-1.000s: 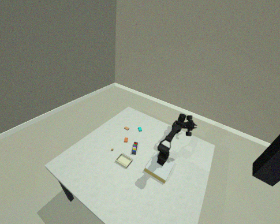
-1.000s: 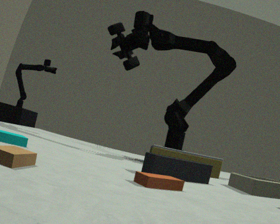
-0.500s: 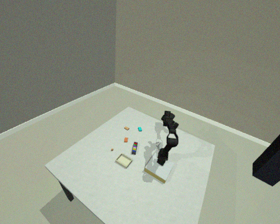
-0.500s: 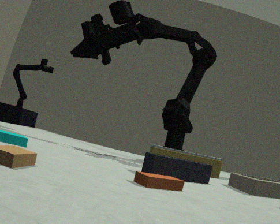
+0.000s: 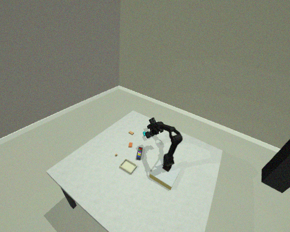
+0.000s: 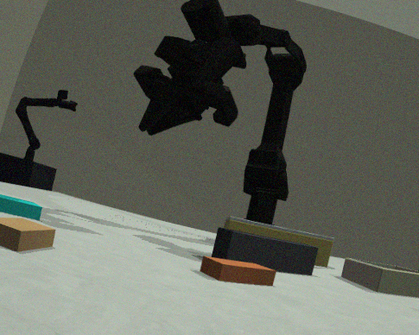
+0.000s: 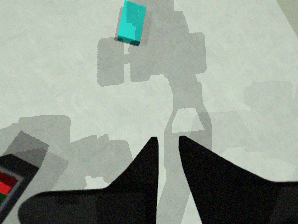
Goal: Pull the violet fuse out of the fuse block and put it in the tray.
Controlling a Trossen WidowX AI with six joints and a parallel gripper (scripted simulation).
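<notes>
The fuse block point(image 5: 138, 158) point(image 6: 267, 255) stands on the table with its row of coloured fuses; its end shows at the lower left of the wrist view. The violet fuse point(image 5: 139, 152) looks seated mid-row, small and blurred in the top view and hidden in the other views. My gripper point(image 5: 147, 135) point(image 6: 145, 130) point(image 7: 167, 142) is slightly open, with a narrow gap and nothing between the fingertips. It is in the air, off to one side of the block, on the teal piece's side. The tray point(image 5: 125, 171) point(image 6: 403, 282) stands beyond the block's other end and looks empty.
A teal piece point(image 5: 144, 133) point(image 6: 14, 205) point(image 7: 132, 22) lies past the fingertips. A tan piece point(image 5: 131, 133) point(image 6: 29, 233) and an orange piece point(image 5: 130, 145) point(image 6: 238, 271) lie beside the block's far side. A small brown piece point(image 5: 116, 155) lies near the tray.
</notes>
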